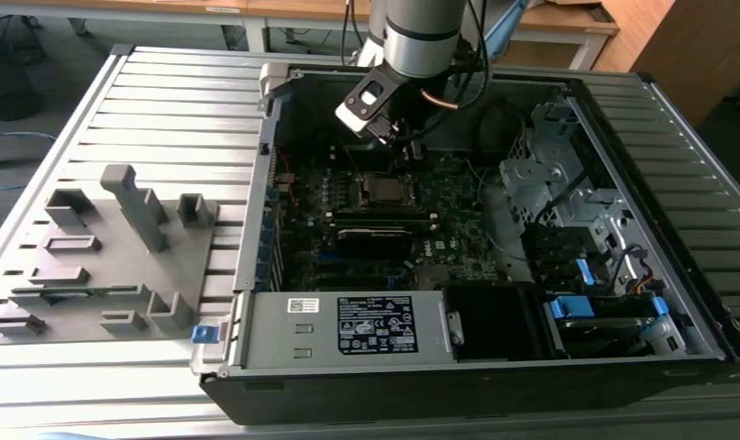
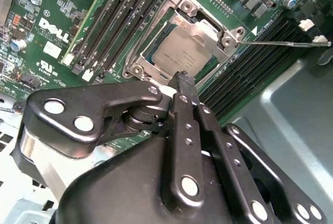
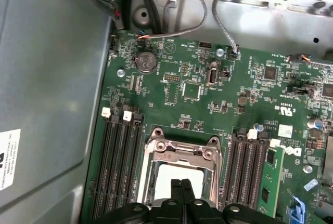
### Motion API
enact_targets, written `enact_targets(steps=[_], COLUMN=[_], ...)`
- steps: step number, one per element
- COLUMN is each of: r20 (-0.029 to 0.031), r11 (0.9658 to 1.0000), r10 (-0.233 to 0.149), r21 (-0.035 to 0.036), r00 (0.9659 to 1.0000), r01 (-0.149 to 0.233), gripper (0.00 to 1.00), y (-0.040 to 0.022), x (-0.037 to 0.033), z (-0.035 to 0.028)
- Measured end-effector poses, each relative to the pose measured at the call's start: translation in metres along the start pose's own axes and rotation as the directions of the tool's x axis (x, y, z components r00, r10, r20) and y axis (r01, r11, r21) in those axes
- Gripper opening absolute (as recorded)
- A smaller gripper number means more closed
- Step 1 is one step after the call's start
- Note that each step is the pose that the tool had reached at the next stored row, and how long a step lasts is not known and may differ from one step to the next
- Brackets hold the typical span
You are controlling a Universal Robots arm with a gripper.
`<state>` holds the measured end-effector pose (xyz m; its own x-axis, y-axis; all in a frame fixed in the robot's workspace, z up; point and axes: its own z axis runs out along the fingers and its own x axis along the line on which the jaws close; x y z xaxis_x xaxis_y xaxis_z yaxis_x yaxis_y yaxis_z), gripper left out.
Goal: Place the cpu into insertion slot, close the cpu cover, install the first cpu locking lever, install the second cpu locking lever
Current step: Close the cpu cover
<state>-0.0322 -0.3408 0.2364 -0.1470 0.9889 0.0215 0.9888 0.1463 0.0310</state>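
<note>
Hanging over the motherboard (image 1: 449, 197) inside the open computer case (image 1: 468, 390), the gripper (image 2: 182, 78) has its 2 fingers pressed flat together with nothing pinched between them. In both wrist views the joined fingertips sit just above the near edge of the insertion slot (image 1: 386, 190); whether they touch it cannot be told.

The cpu (image 2: 177, 52) lies flat in the slot, its dull silver top showing through the window of the cpu cover (image 3: 182, 150). The cover is folded down around the chip. 1 thin locking lever (image 2: 281, 42) runs out from a corner of the cover across the neighbouring memory slots (image 2: 119, 21), not lying along the frame's edge.

In the first wrist view, banks of black memory slots flank the socket on 2 sides. A green memory stick (image 3: 270, 180) stands in the outermost slot of 1 bank, and a coin battery (image 3: 146, 62) sits well apart from the socket.

In the exterior view the arm comes down from 12 o'clock, with the gripper just at 12 o'clock of the socket. The labelled power supply (image 1: 345, 325) lies at 6 o'clock of the socket. A grey fixture tray (image 1: 113, 266) rests on the slatted table (image 1: 161, 101) at 9 o'clock of the case.
</note>
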Motion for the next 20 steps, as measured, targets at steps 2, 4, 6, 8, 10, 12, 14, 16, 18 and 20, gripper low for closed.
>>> enact_targets(steps=[2,4,6,8,10,12,14,16,18,20], r20=[-0.0002,-0.0007,-0.0015,-0.0023,-0.0027,-0.0027,-0.0027,-0.0027,-0.0028,-0.0035], r11=[1.0000,0.9998,0.9988,0.9973,0.9965,0.9965,0.9965,0.9964,0.9961,0.9943], r10=[-0.007,-0.022,-0.048,-0.073,-0.084,-0.084,-0.084,-0.084,-0.089,-0.107], r21=[0.0002,0.0005,0.0010,0.0015,0.0017,0.0017,0.0017,0.0017,0.0018,0.0022], r00=[1.0000,0.9998,0.9988,0.9973,0.9965,0.9965,0.9965,0.9964,0.9961,0.9943], r01=[0.007,0.022,0.048,0.073,0.084,0.084,0.084,0.084,0.089,0.107], gripper=[0.11,0.11,0.11,0.11,0.11,0.11,0.11,0.11,0.11,0.11], y=[0.0000,0.0000,0.0000,0.0000,0.0000,0.0000,0.0000,0.0000,0.0000,0.0000], x=[0.0000,0.0000,0.0000,0.0000,0.0000,0.0000,0.0000,0.0000,0.0000,0.0000], z=[0.0000,0.0000,0.0000,0.0000,0.0000,0.0000,0.0000,0.0000,0.0001,0.0001])
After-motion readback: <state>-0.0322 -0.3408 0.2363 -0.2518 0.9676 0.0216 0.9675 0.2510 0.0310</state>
